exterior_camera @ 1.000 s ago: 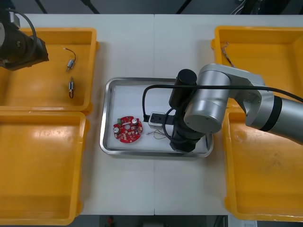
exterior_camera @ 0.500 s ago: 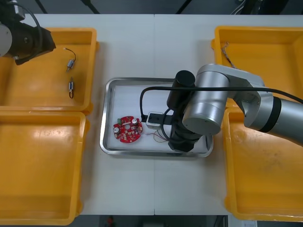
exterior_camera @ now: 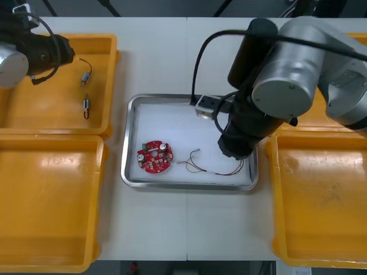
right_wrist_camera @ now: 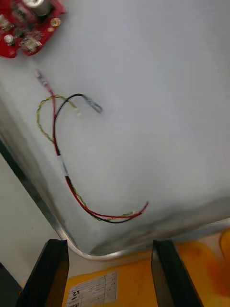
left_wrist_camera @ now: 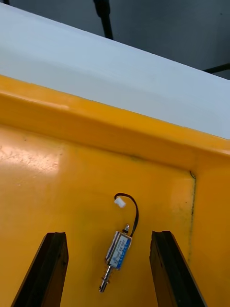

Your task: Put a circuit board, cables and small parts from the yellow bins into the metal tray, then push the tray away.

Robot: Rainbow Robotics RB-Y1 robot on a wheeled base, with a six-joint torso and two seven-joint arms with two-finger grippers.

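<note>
Lifting clear of the metal tray (exterior_camera: 172, 97) now, right pincer (right_wrist_camera: 109, 249) apart and empty, with the red and yellow cable (right_wrist_camera: 63, 169) left on the tray floor near the circuit board (exterior_camera: 154, 156). Board and one cable delivered; small parts still owed. Swung in over the far left yellow bin (exterior_camera: 34, 109), left pincer (left_wrist_camera: 109, 235) apart, poised above a small metal part (left_wrist_camera: 118, 249). Bin wall close beyond the part; open floor either side.

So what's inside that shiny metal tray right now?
A round red circuit board and a red and yellow cable lie on the metal tray's white floor. The right arm, right gripper open, covers its far right corner, hiding that part. The left gripper is over a yellow bin.
</note>
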